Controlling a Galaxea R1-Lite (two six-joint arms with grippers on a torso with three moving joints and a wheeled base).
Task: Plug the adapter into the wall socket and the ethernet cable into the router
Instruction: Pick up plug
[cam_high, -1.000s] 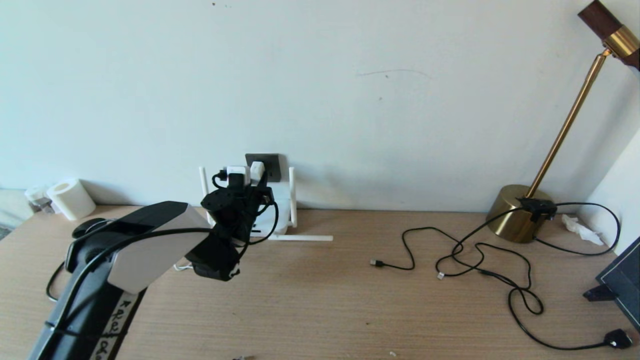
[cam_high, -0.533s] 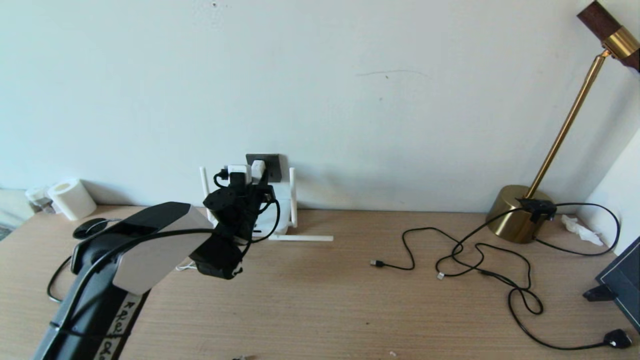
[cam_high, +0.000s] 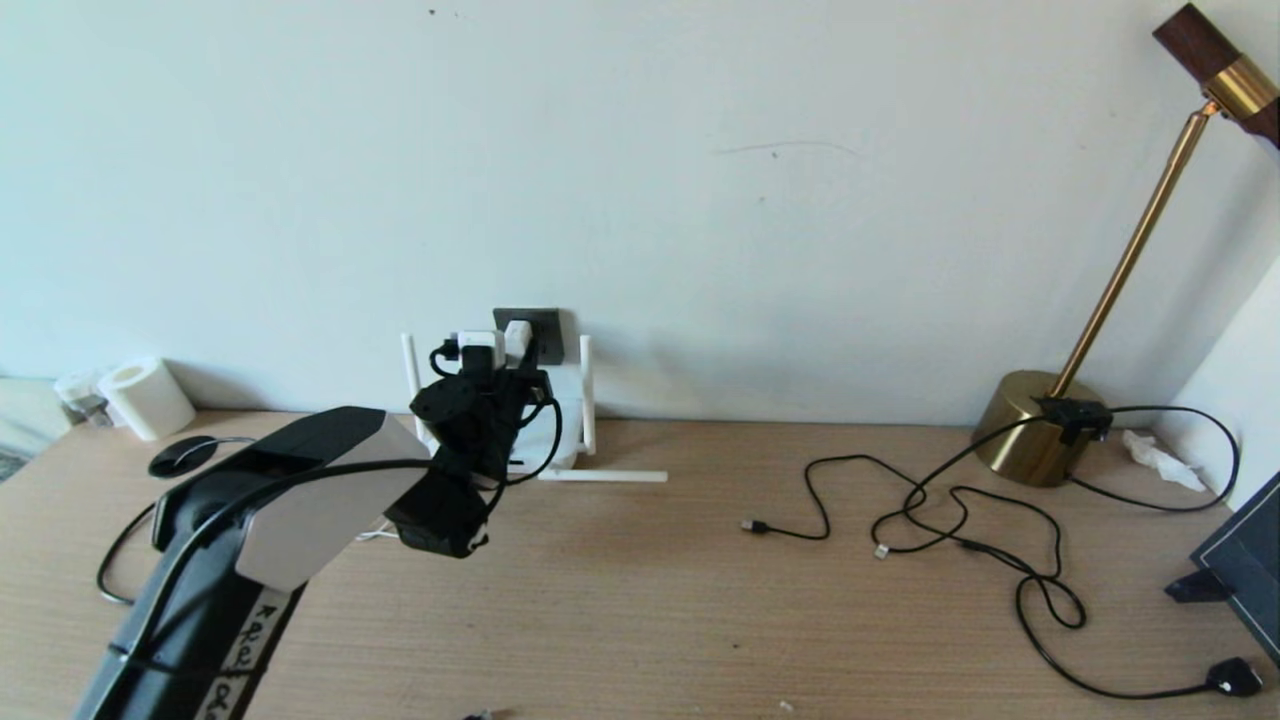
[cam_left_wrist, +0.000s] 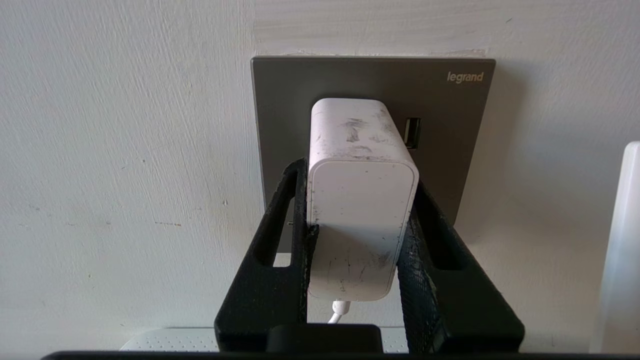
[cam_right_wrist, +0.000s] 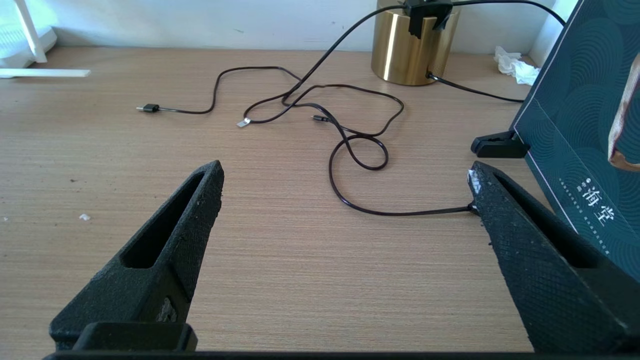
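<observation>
The left gripper (cam_left_wrist: 357, 220) is clenched on the adapter (cam_left_wrist: 361, 195), whose front end sits against the wall socket (cam_left_wrist: 372, 82) just ahead of the fingertips. Risk: if the prongs are not fully in, or the pads drag when letting go, the adapter tilts out. The right gripper (cam_right_wrist: 345, 185) hangs wide open w/ nothing in it; the ethernet cable isn't in the router (cam_high: 560, 400) yet.

— What colours do you have out there?
— I see a white scuffed adapter (cam_left_wrist: 361, 200) on a dark grey socket (cam_left_wrist: 372, 80), black fingers (cam_left_wrist: 280, 240).
— And at three o'clock?
— I've got a brass lamp base (cam_high: 1030, 428), thin black cables (cam_high: 960, 510), pale wood-grain desk (cam_high: 640, 610).
</observation>
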